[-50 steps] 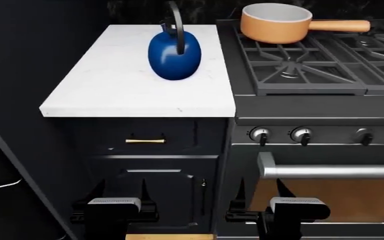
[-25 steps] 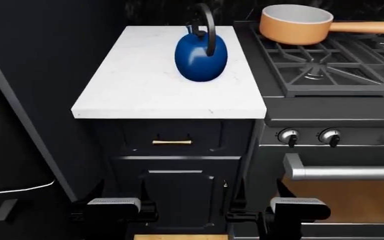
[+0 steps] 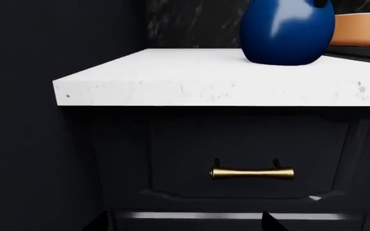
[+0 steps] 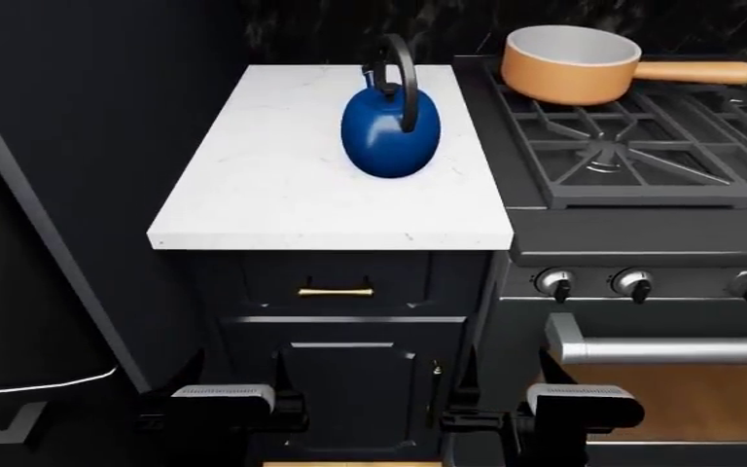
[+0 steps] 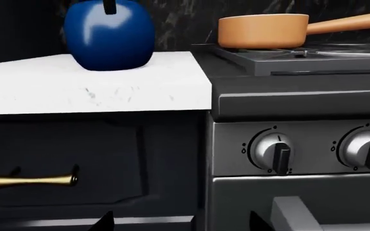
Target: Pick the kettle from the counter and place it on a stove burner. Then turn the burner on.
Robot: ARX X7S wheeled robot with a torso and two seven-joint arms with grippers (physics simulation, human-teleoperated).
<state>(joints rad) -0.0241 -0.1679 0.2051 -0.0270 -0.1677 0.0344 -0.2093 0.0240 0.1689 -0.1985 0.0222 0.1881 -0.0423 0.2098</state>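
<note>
**A:** Glossy deep blue, that's your kettle (image 4: pixel 391 131). It stands upright on the white marble counter (image 4: pixel 283 185), toward the back and close to the edge that meets the stove, black handle arched overhead. Nothing is touching it.

**B:** And the burners?

**A:** Beside the kettle, just across that edge, the front stove burner (image 4: pixel 614 156) sits bare under its grate. The one behind it carries the orange saucepan (image 4: pixel 568 63), handle pointing away from the kettle. The knobs (image 4: pixel 555 284) lie below the stove's front lip, lower than the kettle and nearer you.

**B:** My grippers?

**A:** Your left gripper (image 4: pixel 225 401) and right gripper (image 4: pixel 579 401) hang low in front of the cabinets, well below the kettle, both with fingers spread and holding nothing.

**B:** What could go wrong?

**A:** I'd judge the round, slick body is the risk: pinch it off-centre and it may squirt out or tip. The handle looks safer. Also, rising from down there, you could clip the counter's overhang. And carry wide of the saucepan, or you'll knock it.
</note>
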